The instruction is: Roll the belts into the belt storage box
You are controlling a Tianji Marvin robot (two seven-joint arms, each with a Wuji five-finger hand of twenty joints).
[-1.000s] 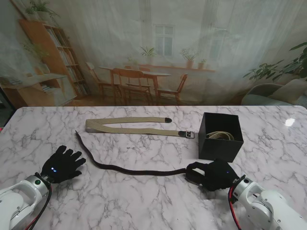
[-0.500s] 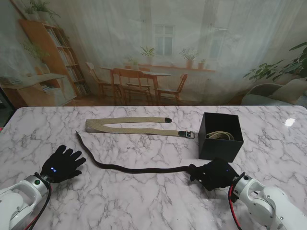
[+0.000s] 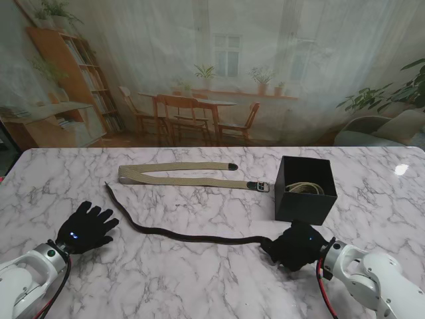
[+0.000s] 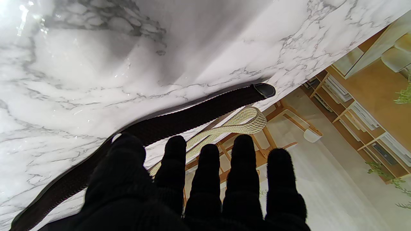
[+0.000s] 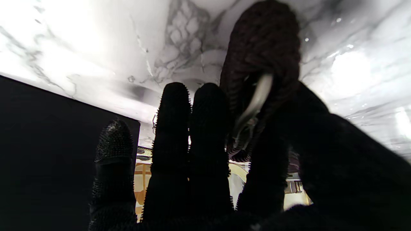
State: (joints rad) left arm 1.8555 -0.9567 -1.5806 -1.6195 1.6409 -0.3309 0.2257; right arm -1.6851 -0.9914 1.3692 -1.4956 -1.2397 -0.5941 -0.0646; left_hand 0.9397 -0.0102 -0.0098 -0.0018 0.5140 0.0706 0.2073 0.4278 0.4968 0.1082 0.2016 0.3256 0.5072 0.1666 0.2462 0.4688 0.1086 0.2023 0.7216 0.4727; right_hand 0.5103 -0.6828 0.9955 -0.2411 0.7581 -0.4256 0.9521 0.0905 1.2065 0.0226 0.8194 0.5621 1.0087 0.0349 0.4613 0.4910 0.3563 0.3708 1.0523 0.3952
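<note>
Two belts on table: dark brown belt [image 3: 186, 234], beige belt [image 3: 179, 174]. One black storage box [image 3: 304, 189].

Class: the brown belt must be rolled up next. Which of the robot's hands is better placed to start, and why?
Right. The right hand already grips the brown belt at its buckle end, beside the box; the left hand lies open, off it.

White marble table [image 3: 199, 279] — on it a brown belt [image 3: 179, 234]; a beige belt [image 3: 179, 174]; a black box [image 3: 302, 203].
</note>
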